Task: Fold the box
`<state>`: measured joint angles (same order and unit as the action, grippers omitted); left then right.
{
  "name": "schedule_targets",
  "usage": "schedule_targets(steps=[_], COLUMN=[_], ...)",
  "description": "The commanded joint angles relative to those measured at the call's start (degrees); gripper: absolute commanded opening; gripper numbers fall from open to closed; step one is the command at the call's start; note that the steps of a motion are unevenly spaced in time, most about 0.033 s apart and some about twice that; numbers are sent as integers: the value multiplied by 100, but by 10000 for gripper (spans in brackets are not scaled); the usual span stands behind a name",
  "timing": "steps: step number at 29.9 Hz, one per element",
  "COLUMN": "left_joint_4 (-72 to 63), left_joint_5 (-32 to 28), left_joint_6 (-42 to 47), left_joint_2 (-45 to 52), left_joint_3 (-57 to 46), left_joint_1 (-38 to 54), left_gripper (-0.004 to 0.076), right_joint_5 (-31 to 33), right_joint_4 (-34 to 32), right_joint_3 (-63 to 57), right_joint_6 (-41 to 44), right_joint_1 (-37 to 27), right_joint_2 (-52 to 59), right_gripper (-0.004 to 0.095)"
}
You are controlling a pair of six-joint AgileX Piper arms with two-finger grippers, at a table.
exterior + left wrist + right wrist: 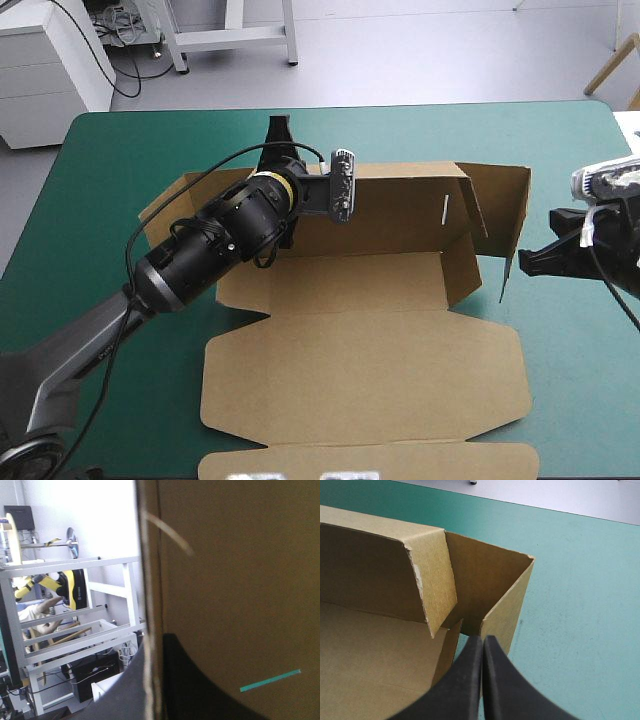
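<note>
While the left tool (278,128) clamps the box (370,290), the right tool (482,642) hangs together above the teal-green cover (560,160).

This looks like a robotics lab or workshop. The table (400,140), under a teal-green cover, stands on a bare grey floor (420,55). Beyond its far edge are a white drawer cabinet (45,70), a white metal frame (235,38) and loose cables (118,30).

Teal-green table (420,135), pale grey floor (420,50) beyond, white drawer cabinet (45,75) far left, white frame (235,38) beside it
</note>
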<state>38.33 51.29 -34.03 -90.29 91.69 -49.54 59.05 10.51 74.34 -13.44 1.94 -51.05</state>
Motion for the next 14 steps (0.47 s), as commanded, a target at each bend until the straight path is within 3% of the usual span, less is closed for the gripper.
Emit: schedule_targets(steps=[1,4,10,14], left_joint_4=[487,867,2525,2899], left_joint_5=[-526,-666,-921,-979], left_joint_6=[142,385,1880,2384], left_joint_2=[321,417,612,614], left_joint_3=[-39,-552,-1577,-2039], left_joint_1=[-28,-28,-183,-350], left_gripper=[-10,-10,-10,-10], right_joint_5=[-391,-391,-391,-415], right_joint_4=[39,39,39,39], right_joint_3=[178,178,178,178], right_joint_6=[-3,-3,-3,24], right_joint_1=[-37,-37,-37,-37], right_joint_2=[42,42,42,42], right_gripper=[-14,-14,-14,-14])
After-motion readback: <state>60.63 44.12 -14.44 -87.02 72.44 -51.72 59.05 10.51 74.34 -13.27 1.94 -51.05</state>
